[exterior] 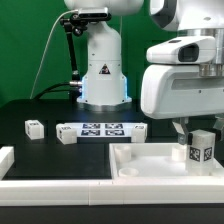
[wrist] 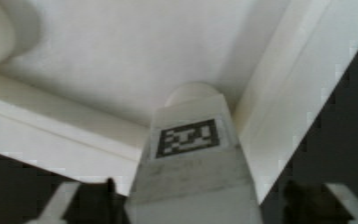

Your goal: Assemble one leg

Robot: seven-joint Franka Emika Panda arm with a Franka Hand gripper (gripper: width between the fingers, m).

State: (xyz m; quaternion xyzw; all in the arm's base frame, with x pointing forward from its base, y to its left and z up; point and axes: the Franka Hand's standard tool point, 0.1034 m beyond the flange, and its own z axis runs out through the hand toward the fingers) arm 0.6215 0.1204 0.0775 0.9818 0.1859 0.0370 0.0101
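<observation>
Scanning from the exterior view's left, you see two small white tagged blocks (exterior: 34,127) (exterior: 67,135) on the black table (exterior: 30,112), then the marker board (exterior: 102,129), then the large white recessed tray (exterior: 150,165). Above its right end the gripper (exterior: 199,133) is closing on the small white rectangular plastic leg (exterior: 201,146), whose black-and-white tag carries no readable writing.

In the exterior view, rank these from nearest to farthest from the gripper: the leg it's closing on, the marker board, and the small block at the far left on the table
1. The leg, in the closing gripper, at the exterior view's right.
2. The marker board, mid-table.
3. The small block, at the exterior view's far left.
</observation>
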